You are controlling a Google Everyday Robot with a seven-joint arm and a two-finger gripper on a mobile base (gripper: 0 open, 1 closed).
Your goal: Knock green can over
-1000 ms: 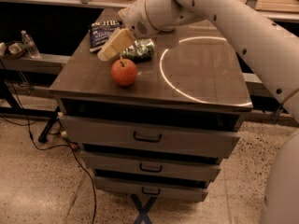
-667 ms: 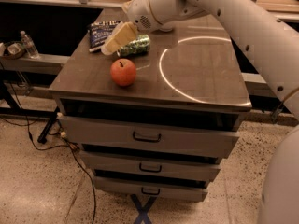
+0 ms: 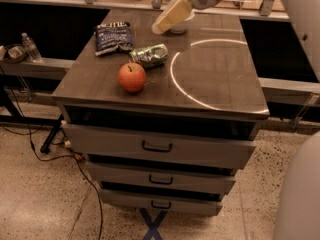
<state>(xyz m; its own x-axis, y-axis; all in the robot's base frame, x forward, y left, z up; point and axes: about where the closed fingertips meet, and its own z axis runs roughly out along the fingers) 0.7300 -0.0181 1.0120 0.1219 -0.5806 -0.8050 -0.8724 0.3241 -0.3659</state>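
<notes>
As the green can [image 3: 150,55] lies on its side on the worktop [image 3: 225,84], clear of every edge with bare surface rightward, the pincer [image 3: 171,16] hangs over the rear edge, opening indiscernible.

The green can [image 3: 150,55] is printed mottled green and white; apple [image 3: 132,77] at its 7 o'clock is coloured red-orange. Cream-yellow gripper [image 3: 171,15] is seen at the can's 1 o'clock, over dark brown tabletop [image 3: 230,81] marked with a white ring [image 3: 171,74].
</notes>
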